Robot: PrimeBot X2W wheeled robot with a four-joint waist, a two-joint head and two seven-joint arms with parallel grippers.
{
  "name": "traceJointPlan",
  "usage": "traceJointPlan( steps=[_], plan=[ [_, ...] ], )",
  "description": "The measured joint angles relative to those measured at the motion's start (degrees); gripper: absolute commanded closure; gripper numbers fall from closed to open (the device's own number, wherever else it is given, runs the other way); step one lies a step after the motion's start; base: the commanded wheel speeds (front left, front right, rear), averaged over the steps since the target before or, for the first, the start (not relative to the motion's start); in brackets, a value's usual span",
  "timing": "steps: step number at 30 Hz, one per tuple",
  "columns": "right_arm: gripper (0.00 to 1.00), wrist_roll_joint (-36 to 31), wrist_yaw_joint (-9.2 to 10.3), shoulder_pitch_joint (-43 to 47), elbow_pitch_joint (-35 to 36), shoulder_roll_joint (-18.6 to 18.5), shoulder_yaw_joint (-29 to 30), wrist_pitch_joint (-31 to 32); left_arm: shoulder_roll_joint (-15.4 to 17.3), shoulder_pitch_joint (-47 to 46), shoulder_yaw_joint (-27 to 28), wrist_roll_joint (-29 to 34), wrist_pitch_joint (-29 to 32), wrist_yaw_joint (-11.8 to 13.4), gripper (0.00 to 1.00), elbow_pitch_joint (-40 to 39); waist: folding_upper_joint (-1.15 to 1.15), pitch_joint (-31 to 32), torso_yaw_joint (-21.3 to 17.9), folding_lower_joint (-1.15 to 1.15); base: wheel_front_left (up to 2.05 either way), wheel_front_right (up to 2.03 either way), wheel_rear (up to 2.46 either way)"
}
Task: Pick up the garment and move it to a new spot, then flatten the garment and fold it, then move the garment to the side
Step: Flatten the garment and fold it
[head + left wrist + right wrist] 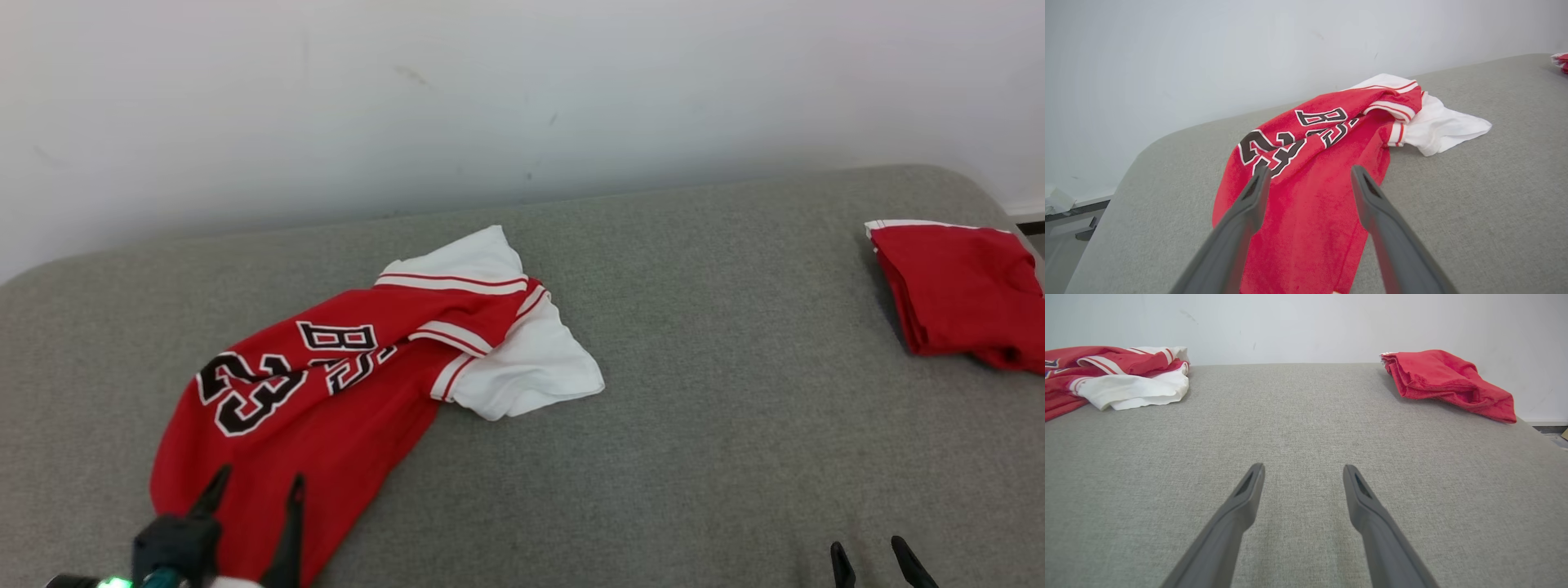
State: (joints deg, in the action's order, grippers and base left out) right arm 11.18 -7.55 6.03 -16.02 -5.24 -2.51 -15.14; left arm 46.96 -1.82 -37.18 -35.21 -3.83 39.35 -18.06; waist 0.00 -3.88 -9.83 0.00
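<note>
The garment (326, 392) is a red jersey with white sleeves and black "23" lettering, lying crumpled on the left half of the grey surface (694, 425). It also appears in the left wrist view as the garment (1310, 183) and at the left edge of the right wrist view as the garment (1118, 377). My left gripper (260, 482) stands open over the garment's near hem, with nothing between its fingers (1251, 200). At the lower right my right gripper (869, 549) is open above bare surface, well apart from the garment, fingers (1247, 490) spread.
A second red cloth (963, 298) lies bunched at the far right of the surface, near its rounded edge. A pale wall (522, 98) runs behind the surface. Bare grey fabric stretches between the two cloths.
</note>
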Motion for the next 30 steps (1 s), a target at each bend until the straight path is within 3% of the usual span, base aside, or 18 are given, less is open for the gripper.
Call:
traceJointPlan(
  steps=[4, 8, 13, 17, 22, 29, 30],
  plan=[
    [0.0, 0.05, 0.0, -0.93, 0.03, 0.26, -0.51, 0.0, -4.63, -10.53, -6.17, 4.27, 4.1, -5.78, 0.0, 3.55, 0.0, -1.52, -1.65, 0.0, 0.0, 0.0, 0.0],
    [0.0, 0.45, 0.0, -2.54, -0.03, 0.58, -0.56, 0.0, -11.76, -20.83, -11.6, 7.57, 6.99, -11.83, 0.0, 12.03, 0.0, -3.14, -3.99, 0.0, 0.0, 0.0, 0.0],
    [0.0, 1.04, 0.0, -3.64, -0.24, 1.27, -0.6, 0.0, -19.39, -28.76, -14.32, 8.78, 6.98, -16.73, 0.0, 23.99, 0.0, -5.08, -7.61, 0.0, 0.0, 0.0, 0.0],
    [0.0, 1.44, 0.0, -4.03, -0.32, 1.59, -0.74, 0.0, -22.91, -33.94, -16.85, 9.81, 7.38, -20.37, 0.0, 32.63, 0.0, -6.71, -10.55, 0.0, 0.0, 0.0, 0.0],
    [0.0, 1.87, 0.0, -5.32, -0.49, 1.94, -1.27, 0.0, -26.39, -38.83, -18.69, 10.71, 8.12, -23.23, 0.0, 42.19, 0.0, -8.95, -13.62, 0.0, 0.0, 0.0, 0.0],
    [0.0, 2.18, 0.0, -5.97, -0.78, 2.19, -1.64, 0.0, -27.97, -42.06, -19.4, 11.48, 9.96, -24.2, 0.0, 53.14, 0.0, -10.48, -16.57, 0.0, 0.0, 0.0, 0.0],
    [0.0, 2.19, 0.0, -5.96, -0.82, 2.19, -1.59, 0.0, -28.17, -42.24, -19.16, 11.16, 9.99, -24.3, 0.62, 54.03, 0.0, -10.5, -16.72, 0.0, 0.0, 0.0, 0.0]
  ],
)
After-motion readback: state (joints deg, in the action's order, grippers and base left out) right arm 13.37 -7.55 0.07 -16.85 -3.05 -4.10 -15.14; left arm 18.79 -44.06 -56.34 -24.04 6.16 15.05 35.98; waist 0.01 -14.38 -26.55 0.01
